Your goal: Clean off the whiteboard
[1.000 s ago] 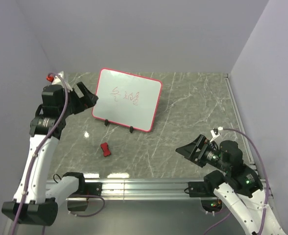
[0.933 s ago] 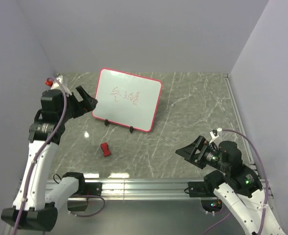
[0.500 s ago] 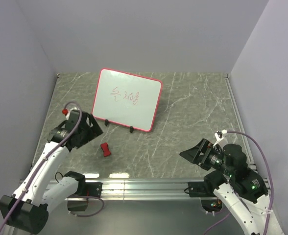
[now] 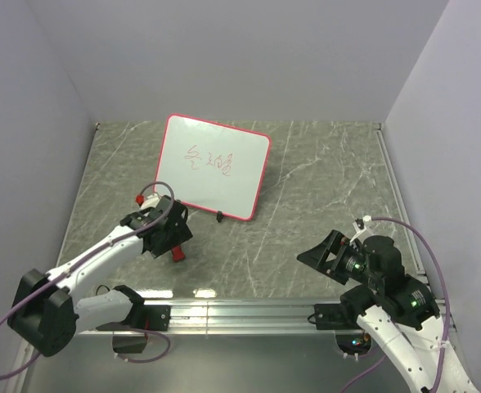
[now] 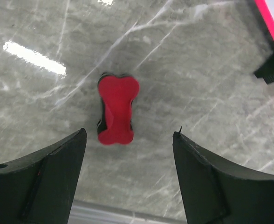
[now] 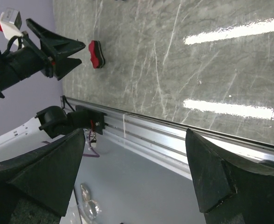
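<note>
The white rectangular whiteboard with a thin red rim and rounded corners (image 4: 214,168) stands in the upper centre-left of the top view. It is propped at a tilt on small black feet on the grey-green marbled tabletop (image 4: 330,180). Faint red scribbles sit near its middle, too small to read. In the left wrist view only a sliver of its red rim and one black foot show, cut off by the upper right edge.

The left gripper (image 5: 128,136) is spread wide and has hold of nothing. A small red bow-shaped block with a dark underside (image 5: 117,109) lies flat on the marble in line with the gap, clear of both black fingers. In the top view the gripper body covers only the far end of that block, and the red near part shows at lower left of centre. The fingers stand a few centimetres over the table.

The right gripper (image 4: 316,250) sits at the lower right of the top view, well apart from the board. Its jaws are fully parted and nothing is between them. Its own camera looks across the table's near aluminium rail (image 6: 174,128), and the block appears small at upper left.
</note>
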